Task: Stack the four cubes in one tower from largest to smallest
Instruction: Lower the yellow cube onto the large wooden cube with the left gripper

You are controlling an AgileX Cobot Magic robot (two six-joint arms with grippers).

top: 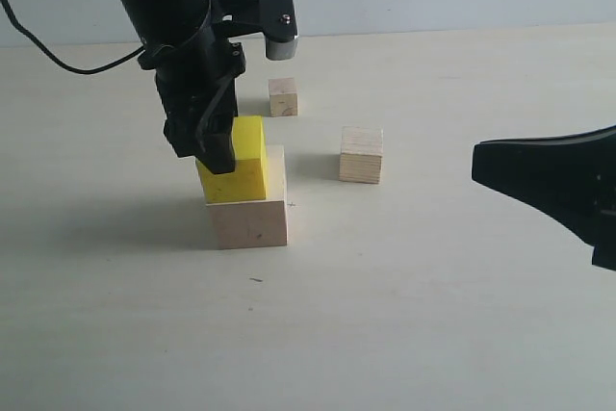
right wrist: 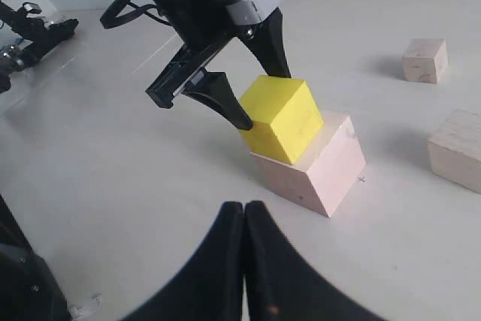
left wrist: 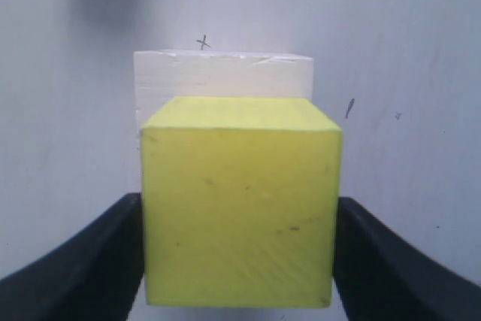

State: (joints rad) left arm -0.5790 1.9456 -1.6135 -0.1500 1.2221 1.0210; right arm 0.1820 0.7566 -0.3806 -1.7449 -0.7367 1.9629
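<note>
The large cube (top: 250, 223) is sitting towards the middle of the tabletop (top: 433, 315), serving as the base. The yellow cube (top: 241, 180) is resting on it, so by my reading you are working the second tier of the tower. It is lying turned a little against the base and crowding one top edge rather than sitting centred.

Your left gripper (right wrist: 263, 95) is bracketing the yellow cube, with a finger pressing against each side and no gap showing in the left wrist view. I am treating it as clamped on that cube.

The medium cube (top: 361, 154) is waiting apart from the stack, closer to the far edge. The small cube (top: 283, 97) is standing nearer that far edge again.

Your right gripper (right wrist: 245, 216) is hanging with its fingers pressed together, holding nothing, well clear of the stack.

The next move is calling for a clean release: spread the fingers evenly and lift straight up, since any drag is likely to skew the yellow cube further. After that, you are going for the medium cube.
</note>
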